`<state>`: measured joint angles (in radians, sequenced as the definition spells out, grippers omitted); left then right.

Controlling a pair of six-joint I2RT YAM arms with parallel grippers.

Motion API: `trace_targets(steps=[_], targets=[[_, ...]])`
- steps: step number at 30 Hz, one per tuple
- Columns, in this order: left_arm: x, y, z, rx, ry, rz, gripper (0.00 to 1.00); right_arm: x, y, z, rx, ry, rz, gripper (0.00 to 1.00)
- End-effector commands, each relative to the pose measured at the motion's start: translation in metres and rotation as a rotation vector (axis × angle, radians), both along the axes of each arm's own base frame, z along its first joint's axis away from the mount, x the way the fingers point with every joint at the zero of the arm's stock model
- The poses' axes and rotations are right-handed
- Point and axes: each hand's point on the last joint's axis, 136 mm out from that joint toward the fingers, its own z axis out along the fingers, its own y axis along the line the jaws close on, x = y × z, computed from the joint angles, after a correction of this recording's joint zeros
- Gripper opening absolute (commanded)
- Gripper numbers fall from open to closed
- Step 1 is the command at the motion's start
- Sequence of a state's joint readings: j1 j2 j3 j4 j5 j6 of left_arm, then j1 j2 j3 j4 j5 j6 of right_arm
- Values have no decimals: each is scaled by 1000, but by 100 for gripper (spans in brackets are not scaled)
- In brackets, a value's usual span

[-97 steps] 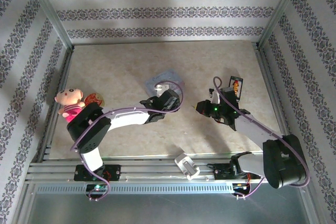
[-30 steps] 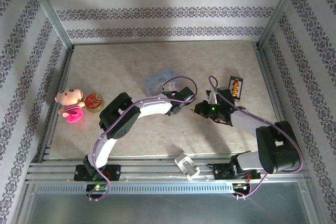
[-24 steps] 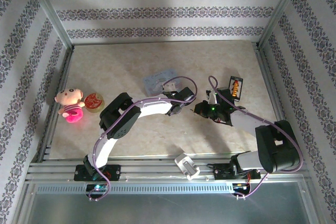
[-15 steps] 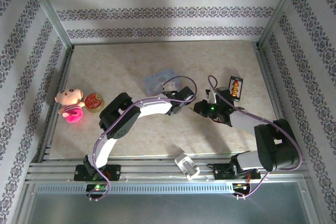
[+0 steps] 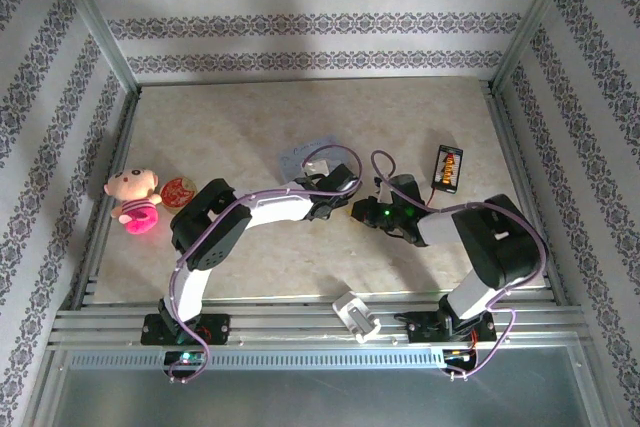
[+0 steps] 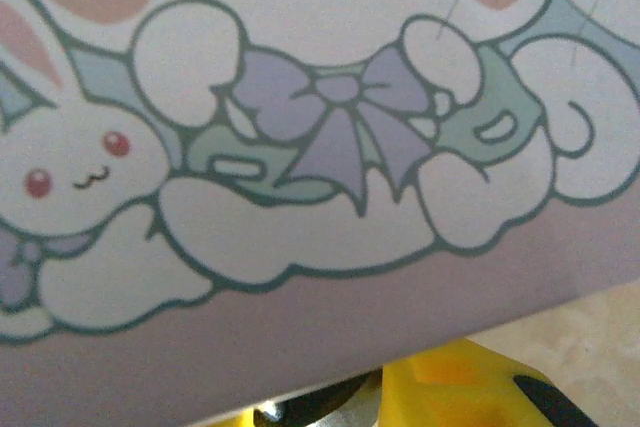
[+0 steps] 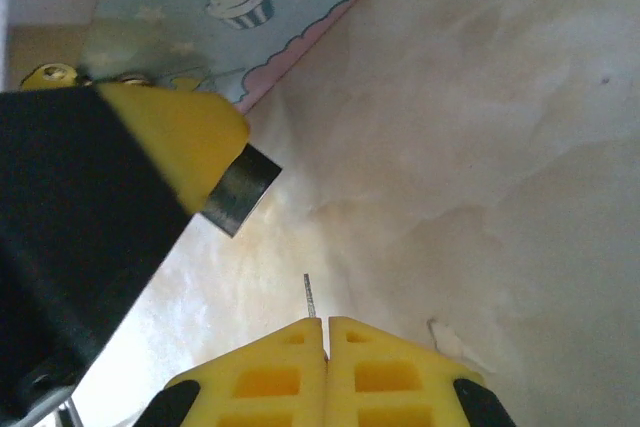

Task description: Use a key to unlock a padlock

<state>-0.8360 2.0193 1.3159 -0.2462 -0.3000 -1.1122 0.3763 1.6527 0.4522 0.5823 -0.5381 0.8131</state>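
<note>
Observations, near edge to far.

1. A white boxy piece with a grey end [image 5: 355, 315] lies on the rail at the near edge, between the two arm bases.
2. Both arms reach to the middle of the counter [image 5: 240, 112], where their tips are close together.
3. Right end effector [image 7: 326, 325]: the yellow fingers are pressed together. A very thin dark metal sliver, taken to be the key [image 7: 308, 297] seen edge-on, sticks out from between the tips. In the overhead view this end effector [image 5: 358, 211] is just right of the left one.
4. Left end effector [image 5: 338, 197]: it sits just beside the near right corner of the pale blue cartoon-printed tin [image 5: 303, 159]. The right wrist view shows one yellow finger [image 7: 180, 137] with a black pad. The left wrist view shows one yellow finger [image 6: 450, 387] below the tin's printed face [image 6: 320, 147]. The fingers are slightly open.
5. Padlock: not identified with certainty. A dark part with a silvery glint [image 6: 300, 409] sits at the tin's lower edge, just beside the left finger. It is too blurred to confirm.
6. To the left, a pink plush doll [image 5: 133, 197] lies beside a round reddish item [image 5: 180, 190].
7. Far right, a small black case with orange markings [image 5: 448, 167] lies apart from both arms.
</note>
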Motion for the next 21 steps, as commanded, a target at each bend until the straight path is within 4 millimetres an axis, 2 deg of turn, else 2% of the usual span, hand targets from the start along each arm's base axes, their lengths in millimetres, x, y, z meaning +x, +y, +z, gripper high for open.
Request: trace_targets(steps=[1,8,9,10,12,13,18,21], targets=[[6,-6,18,-108,-17,7,5,13,8,11,77,-74,-36,0],[7,-6,19,-139,-19,6,6,13,5,5,120,-80,-87,0],[8,-6,19,-142,-20,6,10,13,3,5,121,-80,-95,0],[8,-8,20,-150,-21,-1,21,12,1,5,123,-79,-104,0],[8,-9,20,-150,-20,-18,61,12,-2,8,123,-86,-115,0],[7,-10,19,-146,-16,-27,68,13,-4,12,123,-96,-122,0],[-1,-1,10,-101,14,-3,71,2,-19,12,89,-89,-150,0],[-2,4,15,-49,-19,18,73,-2,-26,14,77,-84,-161,0]])
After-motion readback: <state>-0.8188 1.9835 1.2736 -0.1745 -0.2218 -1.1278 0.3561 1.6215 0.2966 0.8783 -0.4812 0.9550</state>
